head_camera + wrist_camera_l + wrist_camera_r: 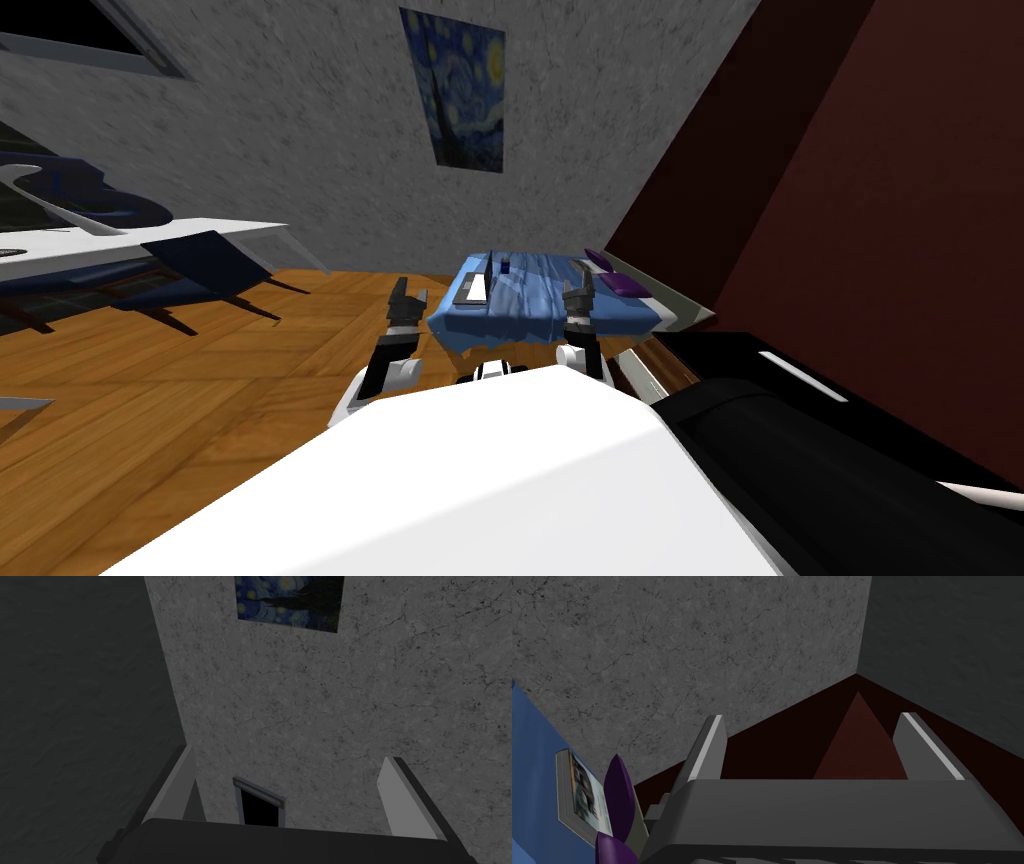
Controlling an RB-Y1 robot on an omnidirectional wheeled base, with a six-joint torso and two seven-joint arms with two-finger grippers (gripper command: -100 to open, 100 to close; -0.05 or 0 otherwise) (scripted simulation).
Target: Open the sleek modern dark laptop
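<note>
The bed [530,302] lies ahead, its near end between the two: the left gripper [408,292] stands just off its left edge, over the floor [200,380], the right gripper [580,282] near its right side. On the bed, just right of the left gripper, stands the laptop, open, its screen raised. Two pillows [618,796] lie on it close beside the right gripper, a book [576,796] just left of them. A painting [290,601] hangs on the wall behind; a table [100,245] and chair [205,262] stand well off to the left gripper's left.
</note>
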